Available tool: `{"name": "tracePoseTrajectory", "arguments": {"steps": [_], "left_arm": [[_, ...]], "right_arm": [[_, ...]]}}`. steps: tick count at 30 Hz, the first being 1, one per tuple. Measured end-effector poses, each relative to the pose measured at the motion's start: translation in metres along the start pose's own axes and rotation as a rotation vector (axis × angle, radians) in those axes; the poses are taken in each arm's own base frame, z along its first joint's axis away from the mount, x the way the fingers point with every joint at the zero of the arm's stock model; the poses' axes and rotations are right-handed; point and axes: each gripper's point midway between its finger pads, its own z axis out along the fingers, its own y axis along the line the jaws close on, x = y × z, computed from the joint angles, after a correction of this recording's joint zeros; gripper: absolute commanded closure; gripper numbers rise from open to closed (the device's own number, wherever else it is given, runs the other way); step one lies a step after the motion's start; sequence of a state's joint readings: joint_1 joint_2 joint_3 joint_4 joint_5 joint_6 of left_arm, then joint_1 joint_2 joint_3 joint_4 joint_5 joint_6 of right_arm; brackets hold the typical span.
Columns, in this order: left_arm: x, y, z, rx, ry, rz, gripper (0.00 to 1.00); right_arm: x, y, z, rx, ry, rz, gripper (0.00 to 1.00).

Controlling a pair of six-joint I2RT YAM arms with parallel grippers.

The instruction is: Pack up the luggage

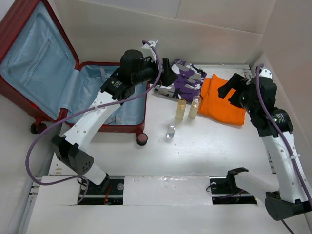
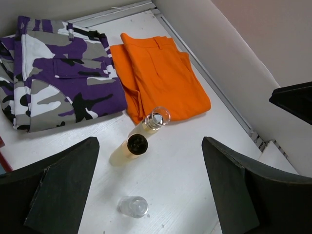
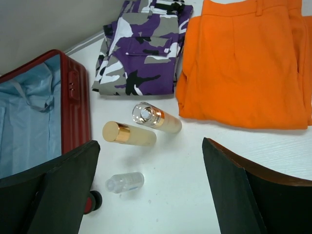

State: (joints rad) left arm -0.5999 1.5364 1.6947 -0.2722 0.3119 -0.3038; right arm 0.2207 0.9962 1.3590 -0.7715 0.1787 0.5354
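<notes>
Dark-red luggage [image 1: 30, 63] lies open; left fingers [image 2: 58, 190] and right fingers [image 3: 248, 195] spread wide, grasping nothing.

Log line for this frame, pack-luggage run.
luggage: open, no items seen inside | left gripper: open, empty | right gripper: open, empty | on table: camo garment, orange garment, two gold bottles, clear vial

My left arm [image 1: 92, 122] stretches forward from its base, the wrist bent so that my left gripper [image 1: 168, 73] faces sideways. Its dark fingers [image 2: 63, 190] are spread wide, gripping nothing. Well off to its right, my right arm [image 1: 282, 141] stands tall. My right gripper [image 1: 228, 87] tilts downward, jaws wide and empty too.
</notes>
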Motion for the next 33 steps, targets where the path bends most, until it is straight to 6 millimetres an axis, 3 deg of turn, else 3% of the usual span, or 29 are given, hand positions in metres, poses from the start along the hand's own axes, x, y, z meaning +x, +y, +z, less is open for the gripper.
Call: {"name": "tracePoseTrajectory", "arguments": {"steps": [4,7,8,9,10,12,13,15,18,19,21,24,29,33], "left_arm": [[0.002,-0.002,0.000,0.014,0.008,-0.001,0.16],[0.005,-0.002,0.001,0.020,0.014,0.001,0.36],[0.008,-0.001,0.002,0.019,0.021,-0.001,0.42],[0.011,0.001,0.003,0.016,0.032,-0.002,0.52],[0.015,0.002,0.003,0.013,0.042,-0.004,0.55],[0.023,0.006,0.004,0.003,0.062,-0.005,0.62],[0.026,0.007,0.005,-0.006,0.070,-0.005,0.67],[0.033,0.006,0.007,-0.031,0.082,0.015,0.71],[0.046,-0.005,0.016,-0.061,0.098,0.080,0.63],[0.051,-0.010,0.019,-0.066,0.106,0.101,0.58],[0.066,-0.019,0.028,-0.072,0.135,0.136,0.48],[0.086,-0.020,0.038,-0.095,0.180,0.166,0.43],[0.105,0.005,0.052,-0.177,0.230,0.184,0.30],[0.124,0.021,0.062,-0.217,0.284,0.201,0.30]], "right_arm": [[0.001,-0.003,0.002,0.012,0.008,0.000,0.07],[0.002,-0.004,0.005,0.022,0.018,-0.004,0.26],[0.003,-0.005,0.006,0.025,0.022,-0.006,0.34],[0.003,-0.005,0.007,0.029,0.025,-0.008,0.68],[0.003,-0.006,0.008,0.032,0.028,-0.015,0.79],[0.000,-0.007,0.008,0.039,0.026,-0.007,0.92],[-0.002,-0.007,0.008,0.041,0.023,-0.007,0.94],[-0.006,-0.007,0.007,0.043,0.014,-0.001,0.94],[-0.010,-0.004,0.006,0.038,0.010,0.001,0.65],[-0.011,-0.003,0.007,0.037,0.010,0.002,0.44],[-0.012,-0.003,0.007,0.035,0.009,-0.001,0.32],[-0.012,-0.004,0.006,0.035,0.006,-0.002,0.25],[-0.010,-0.008,0.003,0.034,0.003,0.001,0.17],[-0.001,-0.008,0.004,0.019,0.029,0.001,0.11]]}}
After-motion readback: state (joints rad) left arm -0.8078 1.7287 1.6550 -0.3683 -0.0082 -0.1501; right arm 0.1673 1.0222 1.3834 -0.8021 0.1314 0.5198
